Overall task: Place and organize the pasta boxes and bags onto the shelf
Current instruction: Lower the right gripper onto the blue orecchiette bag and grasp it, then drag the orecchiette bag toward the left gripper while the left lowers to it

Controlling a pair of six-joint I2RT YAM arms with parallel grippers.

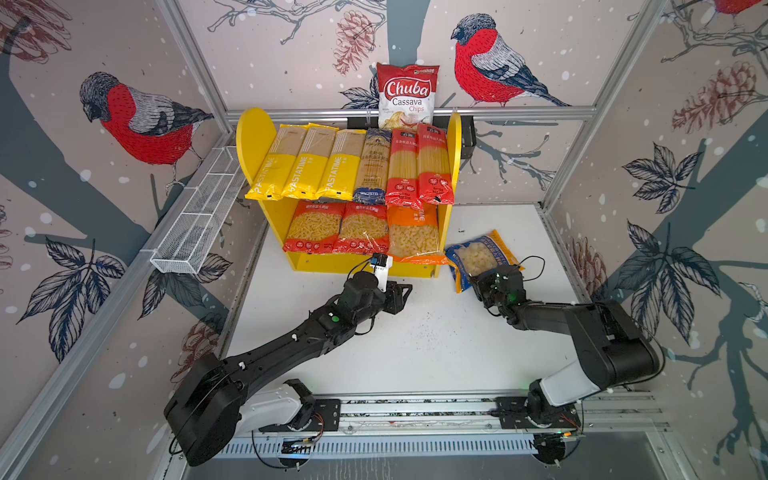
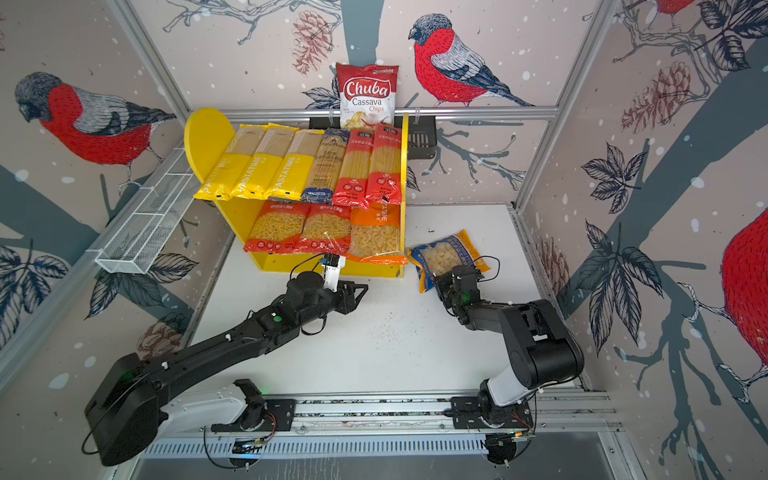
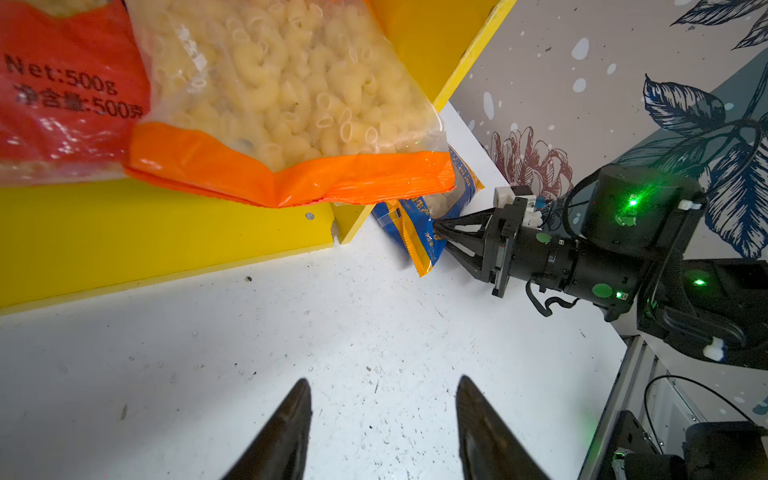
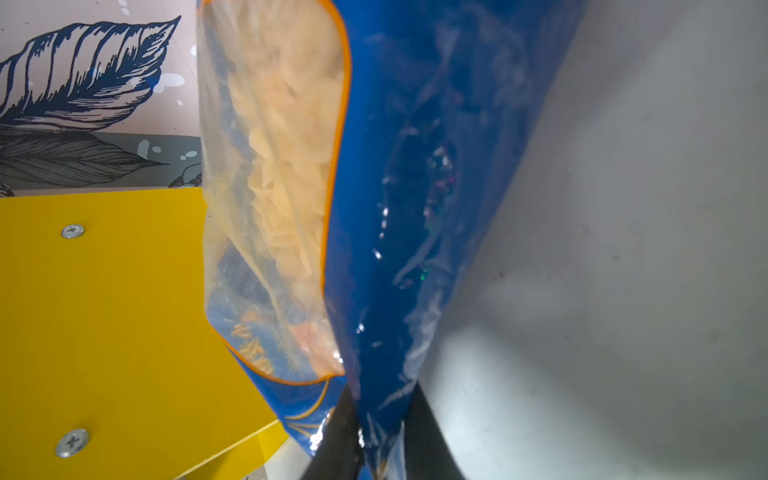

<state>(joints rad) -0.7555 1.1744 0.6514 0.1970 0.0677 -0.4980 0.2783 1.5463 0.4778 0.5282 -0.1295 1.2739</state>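
- A white table [image 1: 415, 353] sits in a booth papered with birds. Both boards of the shelf [image 1: 255, 133] look nearly full.
- The blue bag [image 1: 478, 255] of short pasta is on the table just outside the shelf's right side panel.
- It is probably light and floppy, with slick film and loose pasta that shifts, so the flat sealed end is the sensible hold.
- The right gripper [image 3: 437, 227] is pinched onto the bag's near end.
- The left gripper [image 3: 383, 395] hangs spread and holds nothing, in front of the orange bag [image 3: 291, 183].
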